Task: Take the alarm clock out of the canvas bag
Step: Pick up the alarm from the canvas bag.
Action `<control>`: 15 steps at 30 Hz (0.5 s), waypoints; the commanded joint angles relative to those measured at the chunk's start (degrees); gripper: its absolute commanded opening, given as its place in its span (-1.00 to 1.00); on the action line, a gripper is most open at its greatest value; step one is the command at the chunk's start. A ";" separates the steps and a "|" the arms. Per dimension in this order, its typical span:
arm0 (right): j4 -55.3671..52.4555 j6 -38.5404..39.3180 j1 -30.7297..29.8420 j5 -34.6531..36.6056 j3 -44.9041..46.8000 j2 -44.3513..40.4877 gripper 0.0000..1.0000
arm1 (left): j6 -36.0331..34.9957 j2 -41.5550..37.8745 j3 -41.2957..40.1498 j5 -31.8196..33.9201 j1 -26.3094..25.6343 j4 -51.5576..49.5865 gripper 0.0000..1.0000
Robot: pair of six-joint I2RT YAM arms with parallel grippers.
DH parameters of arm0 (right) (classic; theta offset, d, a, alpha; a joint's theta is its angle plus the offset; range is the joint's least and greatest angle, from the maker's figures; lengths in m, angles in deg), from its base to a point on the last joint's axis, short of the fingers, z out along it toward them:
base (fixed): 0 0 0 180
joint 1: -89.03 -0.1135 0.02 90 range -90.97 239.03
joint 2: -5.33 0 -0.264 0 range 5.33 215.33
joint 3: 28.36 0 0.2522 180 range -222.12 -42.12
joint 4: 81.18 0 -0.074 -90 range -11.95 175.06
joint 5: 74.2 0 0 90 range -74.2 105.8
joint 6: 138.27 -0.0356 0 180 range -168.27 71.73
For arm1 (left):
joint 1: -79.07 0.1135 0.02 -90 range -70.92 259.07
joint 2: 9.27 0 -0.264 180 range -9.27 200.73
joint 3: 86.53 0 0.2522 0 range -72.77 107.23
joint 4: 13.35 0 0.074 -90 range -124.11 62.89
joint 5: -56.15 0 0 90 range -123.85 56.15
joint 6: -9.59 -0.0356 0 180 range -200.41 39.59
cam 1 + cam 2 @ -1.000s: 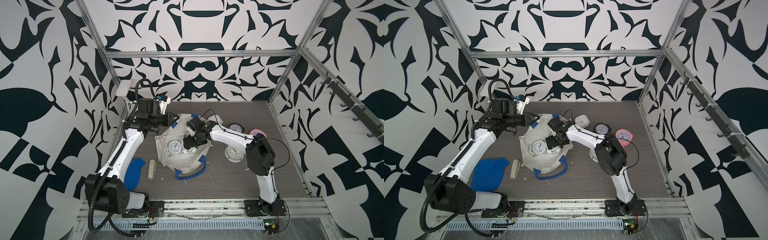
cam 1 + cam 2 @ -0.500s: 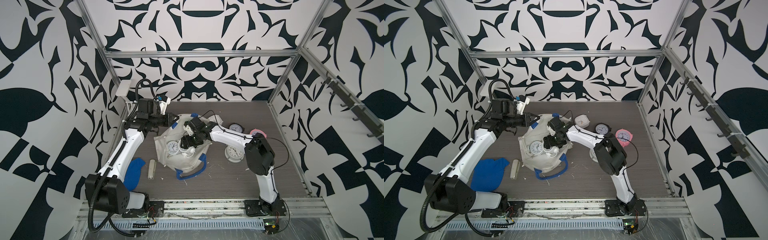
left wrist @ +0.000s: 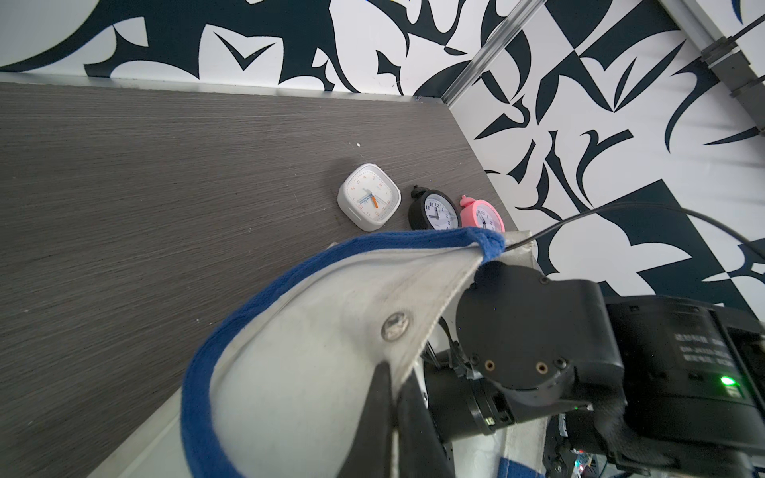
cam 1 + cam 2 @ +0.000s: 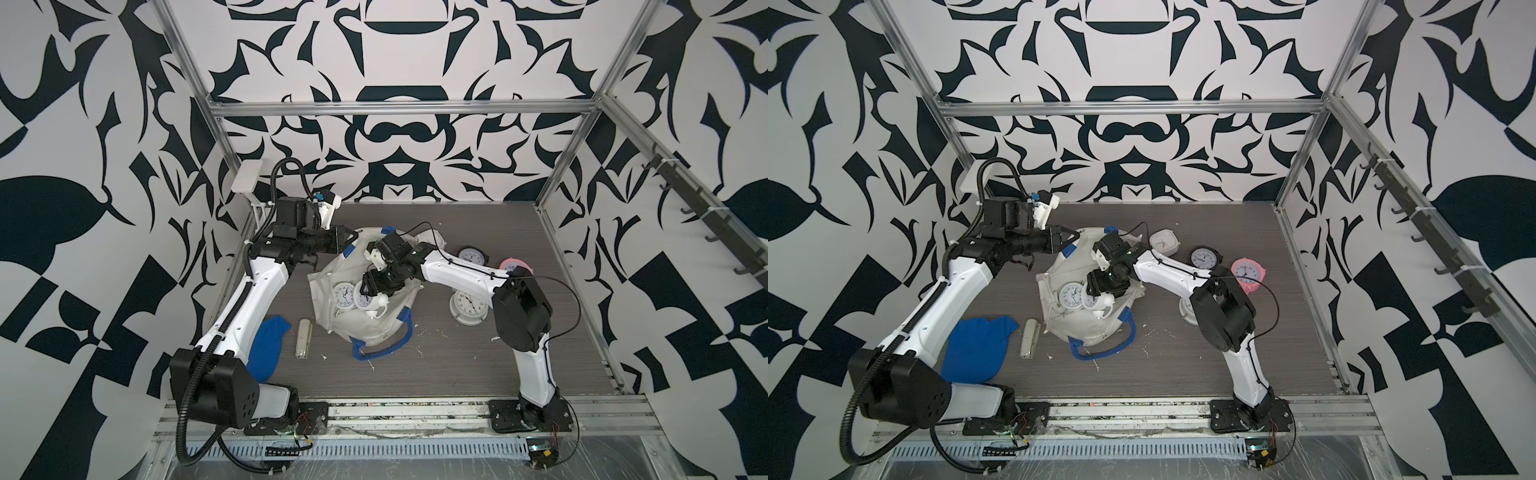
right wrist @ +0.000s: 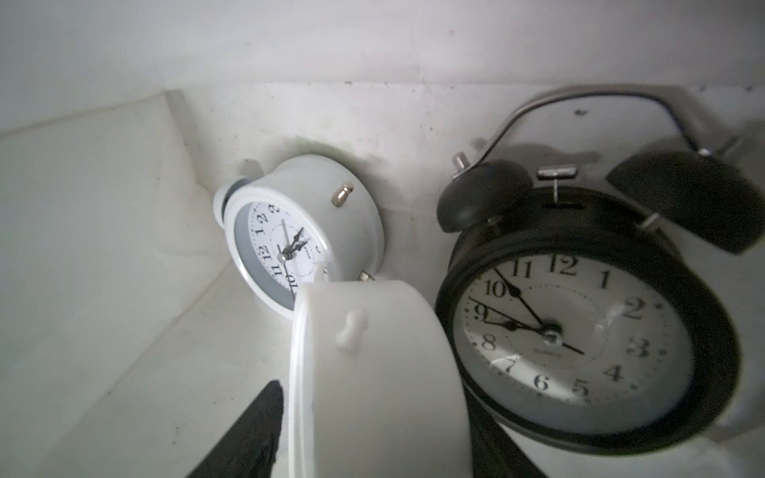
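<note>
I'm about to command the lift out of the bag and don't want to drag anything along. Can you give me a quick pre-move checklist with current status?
1. Bag mouth held open: ok. The left gripper is shut on the canvas bag at its rim.
2. Jaws placed: ok. The right gripper straddles the white clock inside the bag.
3. Grip firm: cannot tell.
4. Neighbours clear: cannot tell. The black twin-bell clock and the small white clock lie close beside it.
5. Way out: ok. In both top views the mouth gapes upward around the right arm.
</note>
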 commanded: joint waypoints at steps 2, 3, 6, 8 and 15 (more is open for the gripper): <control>-0.82 -0.98 -0.06 -3.24 -2.23 -2.73 0.28 | -0.86 -1.97 0.29 -1.47 -0.27 1.75 -1.00; -1.17 -1.13 -0.04 -4.10 -2.65 -2.52 0.28 | -0.91 -1.85 0.29 -1.41 -0.27 1.75 -1.00; -1.90 -1.64 0.00 -7.01 -3.12 -2.07 0.28 | -0.69 -1.38 0.79 -1.35 -0.27 1.38 -1.00; -1.98 -2.39 -0.05 -6.99 -2.81 -2.40 0.27 | -0.75 -1.05 1.06 -1.38 -0.27 1.07 -1.00; -10.06 0.00 -0.37 -1.59 -6.03 -0.86 0.21 | -0.66 -0.72 1.24 -1.20 -0.26 1.15 -1.00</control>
